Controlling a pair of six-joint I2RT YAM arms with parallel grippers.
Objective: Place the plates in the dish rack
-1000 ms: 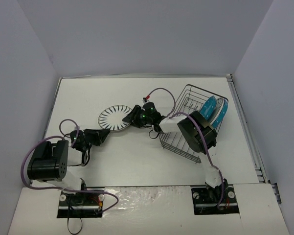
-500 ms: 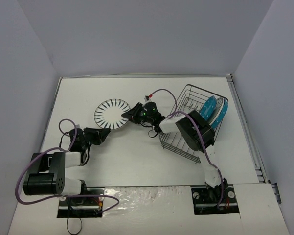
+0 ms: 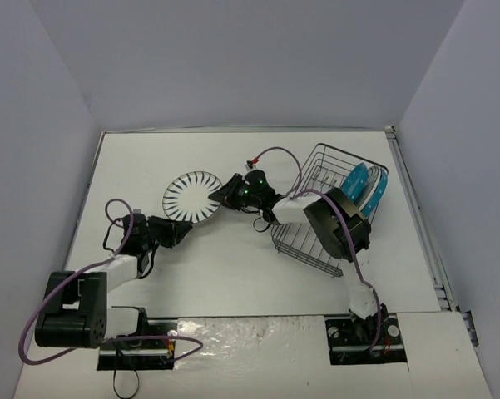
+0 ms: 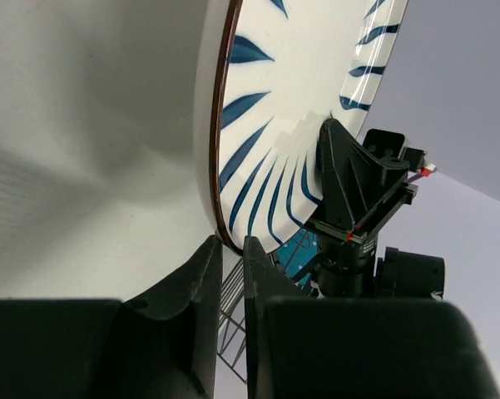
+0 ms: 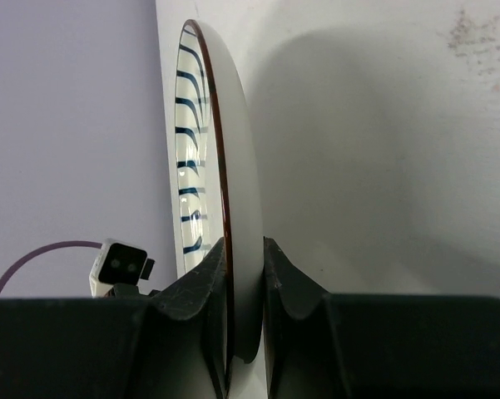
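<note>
Rack: 2 teal plates; L end effector, R end effector clamp striped plate.

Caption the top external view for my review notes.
The left gripper and right gripper pinch the near and right edges of the striped plate; two teal plates stand in the dish rack.

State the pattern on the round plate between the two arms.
Dark blue radial stripes on the round white plate; best in the left wrist view.

- A robotics lab test cell rather than a lived-in room.
- Bare white tabletop boxed in by plain pale walls.
- Two arm bases bolted along its near edge.
</note>
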